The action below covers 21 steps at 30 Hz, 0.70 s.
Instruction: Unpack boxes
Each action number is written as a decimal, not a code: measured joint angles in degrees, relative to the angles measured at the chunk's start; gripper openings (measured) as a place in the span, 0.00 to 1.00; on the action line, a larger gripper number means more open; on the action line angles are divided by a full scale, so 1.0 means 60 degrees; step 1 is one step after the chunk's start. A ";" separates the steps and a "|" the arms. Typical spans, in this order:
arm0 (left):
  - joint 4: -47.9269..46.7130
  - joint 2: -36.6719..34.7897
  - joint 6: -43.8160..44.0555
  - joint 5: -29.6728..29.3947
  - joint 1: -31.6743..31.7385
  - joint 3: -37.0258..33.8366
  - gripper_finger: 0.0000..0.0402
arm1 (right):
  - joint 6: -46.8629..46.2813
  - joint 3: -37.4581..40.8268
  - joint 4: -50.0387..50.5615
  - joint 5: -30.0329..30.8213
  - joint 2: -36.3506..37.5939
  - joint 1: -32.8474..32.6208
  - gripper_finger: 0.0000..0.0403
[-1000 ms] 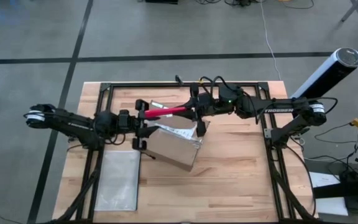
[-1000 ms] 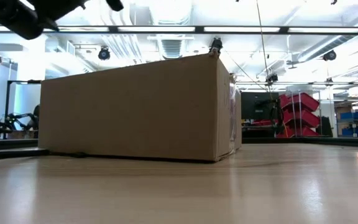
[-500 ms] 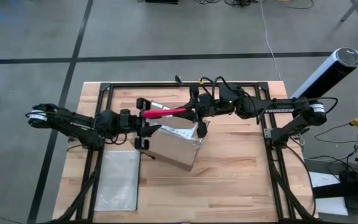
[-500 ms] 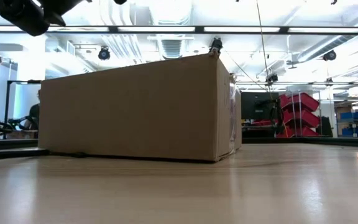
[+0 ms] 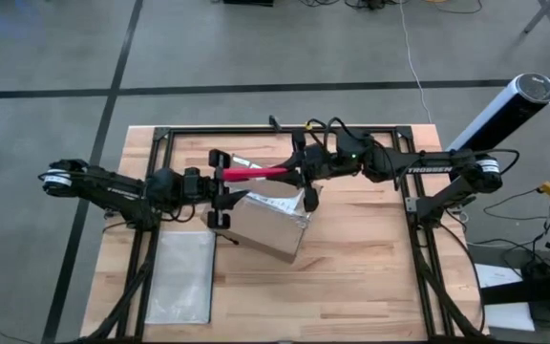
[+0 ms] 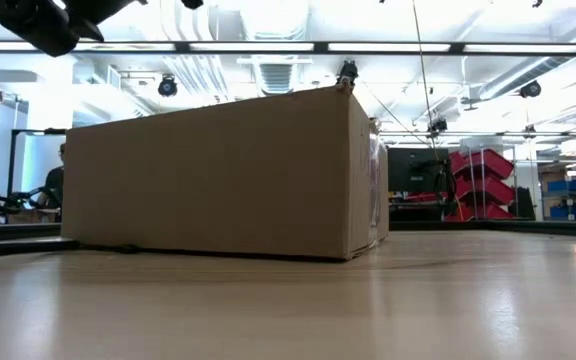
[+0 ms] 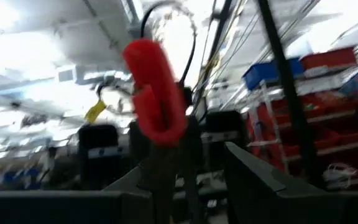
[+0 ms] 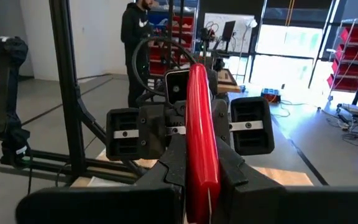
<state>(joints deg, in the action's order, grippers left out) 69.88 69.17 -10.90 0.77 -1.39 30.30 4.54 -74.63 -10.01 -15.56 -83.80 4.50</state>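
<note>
The brown cardboard box (image 5: 270,225) rests on its underside at the table's middle, with a white label (image 5: 277,201) on top; it looms large in the low view (image 6: 218,175). Above its far edge a red utility knife (image 5: 256,172) hangs roughly level. My right gripper (image 5: 301,172) is shut on the knife's right end. My left gripper (image 5: 220,186) is open around the knife's left end (image 7: 154,93), its fingers on either side with a gap showing beside one finger (image 7: 253,180). My right gripper pinches the knife's right end (image 8: 201,168) between its two fingers. It comes level from the table's right, and the fingers lie along the knife. The knife is lifted clear above the box and reaches out toward my left gripper. Whether my left gripper touches the knife's left end, I cannot tell.
A flat translucent pouch (image 5: 181,277) lies at the table's near left. A black metal frame (image 5: 160,143) runs round the table's edges. A person (image 8: 135,37) stands in the room beyond the table. Bare wood (image 5: 361,277) lies near and right of the box.
</note>
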 joint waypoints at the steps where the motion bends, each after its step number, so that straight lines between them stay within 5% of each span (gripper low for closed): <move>1: -0.0095 0.0003 0.0001 -0.0133 0.0003 0.0000 0.29 | -0.0004 0.0004 0.0025 -0.0020 -0.0002 -0.0002 0.03; 21: 0.0859 -0.0035 -0.0294 -0.0495 0.0018 0.0000 0.29 | 0.0017 0.0001 -0.0011 0.0053 -0.0014 0.0000 0.03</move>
<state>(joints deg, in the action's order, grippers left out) 75.04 68.95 -12.67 -2.20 -1.28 30.30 4.64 -74.62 -10.07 -15.24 -83.88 4.51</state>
